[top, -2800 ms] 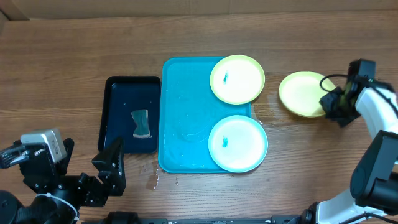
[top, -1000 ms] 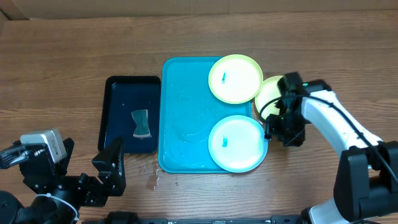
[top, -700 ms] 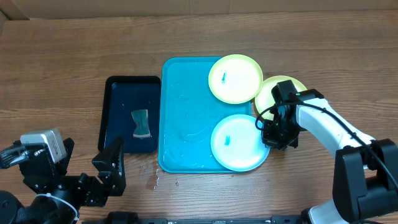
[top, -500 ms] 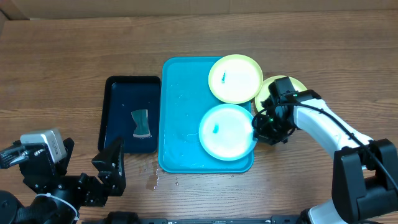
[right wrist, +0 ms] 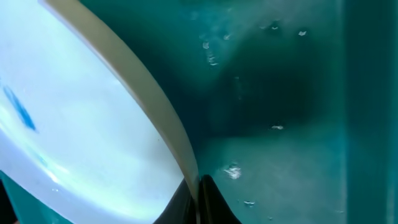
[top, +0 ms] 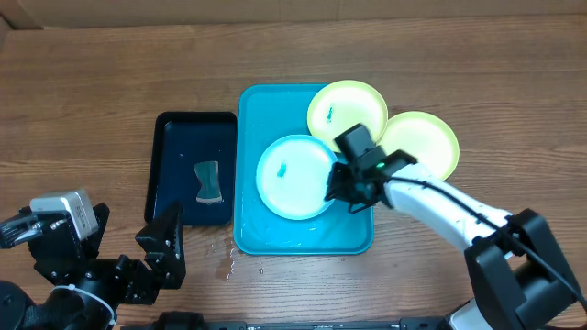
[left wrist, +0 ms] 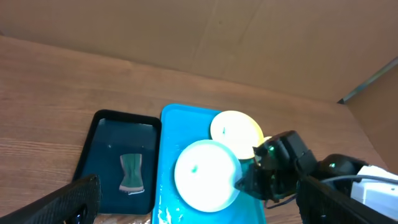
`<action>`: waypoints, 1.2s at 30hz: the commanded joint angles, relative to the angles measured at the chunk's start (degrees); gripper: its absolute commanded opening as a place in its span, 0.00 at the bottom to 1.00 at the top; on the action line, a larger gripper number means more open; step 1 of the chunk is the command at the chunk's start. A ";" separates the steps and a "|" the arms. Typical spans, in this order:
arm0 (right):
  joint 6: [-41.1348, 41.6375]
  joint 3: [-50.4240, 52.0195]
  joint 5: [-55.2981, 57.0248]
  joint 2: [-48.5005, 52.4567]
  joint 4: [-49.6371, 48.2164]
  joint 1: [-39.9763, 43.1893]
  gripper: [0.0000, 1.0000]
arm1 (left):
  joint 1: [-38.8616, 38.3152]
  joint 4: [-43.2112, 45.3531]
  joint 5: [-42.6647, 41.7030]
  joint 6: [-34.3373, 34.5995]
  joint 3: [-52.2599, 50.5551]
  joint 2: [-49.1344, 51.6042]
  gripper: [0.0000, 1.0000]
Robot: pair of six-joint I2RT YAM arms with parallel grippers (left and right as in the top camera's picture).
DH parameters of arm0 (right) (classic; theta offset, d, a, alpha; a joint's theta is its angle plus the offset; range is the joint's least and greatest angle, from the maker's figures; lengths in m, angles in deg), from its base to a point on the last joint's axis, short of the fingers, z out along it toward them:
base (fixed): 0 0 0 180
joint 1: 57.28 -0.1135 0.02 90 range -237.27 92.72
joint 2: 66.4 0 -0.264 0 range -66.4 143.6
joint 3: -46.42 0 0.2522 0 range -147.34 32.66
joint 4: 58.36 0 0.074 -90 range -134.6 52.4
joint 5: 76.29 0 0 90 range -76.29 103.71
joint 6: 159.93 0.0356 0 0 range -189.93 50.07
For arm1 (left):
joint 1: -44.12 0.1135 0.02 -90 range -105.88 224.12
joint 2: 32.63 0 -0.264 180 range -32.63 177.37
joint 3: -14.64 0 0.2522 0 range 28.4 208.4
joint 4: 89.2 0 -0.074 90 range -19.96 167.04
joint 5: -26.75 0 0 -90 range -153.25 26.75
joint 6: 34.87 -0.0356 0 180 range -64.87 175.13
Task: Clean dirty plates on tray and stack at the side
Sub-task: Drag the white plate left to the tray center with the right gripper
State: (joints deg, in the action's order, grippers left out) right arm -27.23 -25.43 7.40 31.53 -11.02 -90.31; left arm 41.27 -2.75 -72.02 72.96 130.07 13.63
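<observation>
Wood table (top: 92, 82), cardboard wall behind. Far left of tray (top: 252, 229): left gripper (top: 103, 246), jaws at full spread, nothing between. Just left of tray: black tray (top: 165, 128), sponge (top: 208, 181) inside. On tray, centre-left: blue plate (top: 292, 179), flat, blue smear (top: 283, 169) unwiped. At that plate's right rim: right gripper (top: 341, 186), closed tight on the rim. Over tray's far-right corner: green plate (top: 347, 108), smeared too. Right of tray, on table: second green plate (top: 424, 137), apparently clean.

Judged step: positioning blue plate for wiping. Hold pinch firm, plate level and inside tray rim. Fetch sponge with left gripper. Wipe smear without shoving plate out of the pinch.

Right wrist: fingertips (right wrist: 208, 208) meeting at plate edge, droplets on tray floor; both hidden under the wrist from overhead. Overhead alone: second green plate whole; left wrist gives only a sliver.
</observation>
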 commanded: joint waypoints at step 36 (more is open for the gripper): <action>7.06 0.13 5.75 3.41 -6.99 -1.99 0.16 | 0.35 -1.81 1.81 -1.07 -17.53 0.63 0.79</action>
State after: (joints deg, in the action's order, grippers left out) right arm -20.41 -25.43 12.65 34.55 -17.62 -92.24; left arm 41.27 -5.59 -71.15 72.56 118.81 13.78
